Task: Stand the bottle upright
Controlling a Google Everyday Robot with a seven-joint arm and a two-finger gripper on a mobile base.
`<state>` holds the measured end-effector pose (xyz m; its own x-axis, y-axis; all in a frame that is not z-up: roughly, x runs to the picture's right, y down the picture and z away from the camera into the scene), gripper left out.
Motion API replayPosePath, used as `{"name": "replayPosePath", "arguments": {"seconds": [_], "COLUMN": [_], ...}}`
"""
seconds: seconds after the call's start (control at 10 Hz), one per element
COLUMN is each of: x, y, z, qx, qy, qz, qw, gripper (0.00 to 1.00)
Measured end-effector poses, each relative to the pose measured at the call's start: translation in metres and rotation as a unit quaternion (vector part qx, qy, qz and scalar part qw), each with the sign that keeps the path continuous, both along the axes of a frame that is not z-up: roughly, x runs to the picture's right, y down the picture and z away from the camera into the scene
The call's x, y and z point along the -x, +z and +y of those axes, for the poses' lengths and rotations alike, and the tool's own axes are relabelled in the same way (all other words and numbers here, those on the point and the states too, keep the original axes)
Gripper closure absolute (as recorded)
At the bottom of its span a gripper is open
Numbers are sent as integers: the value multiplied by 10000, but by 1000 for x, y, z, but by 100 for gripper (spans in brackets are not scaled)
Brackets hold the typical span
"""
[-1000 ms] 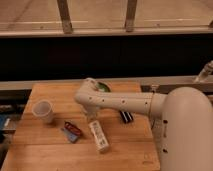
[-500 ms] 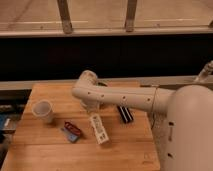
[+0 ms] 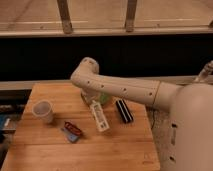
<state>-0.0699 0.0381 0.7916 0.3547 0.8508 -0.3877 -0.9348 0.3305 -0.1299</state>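
Note:
The slim cream-white bottle [image 3: 100, 116] hangs tilted over the middle of the wooden table [image 3: 115, 150], its upper end up under my arm and its lower end pointing toward the front. My gripper [image 3: 93, 101] sits at the bottle's upper end, just below the white arm, and is shut on the bottle. The arm hides most of the gripper.
A green bowl [image 3: 104, 98] shows partly behind the arm and bottle. A black rectangular bar [image 3: 124, 111] lies to the right of the bottle. A white cup [image 3: 43, 111] stands at the left. A small red and blue packet [image 3: 72, 131] lies at the front left.
The arm has swung up and back, and the bottle has moved with it, away from the table's front toward the green bowl.

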Motion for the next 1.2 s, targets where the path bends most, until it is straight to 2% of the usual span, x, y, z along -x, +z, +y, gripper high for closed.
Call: {"name": "replayPosePath", "arguments": {"seconds": [0.2, 0.6, 1.2], "x": [3, 4, -1], "y": [0, -5, -37], "z": [-14, -31, -58], "qx": [-111, -226, -573], "qy": [29, 109, 233], "qz": [-31, -142, -284], "qw": [9999, 9996, 9977], "gripper": [100, 100, 100]}}
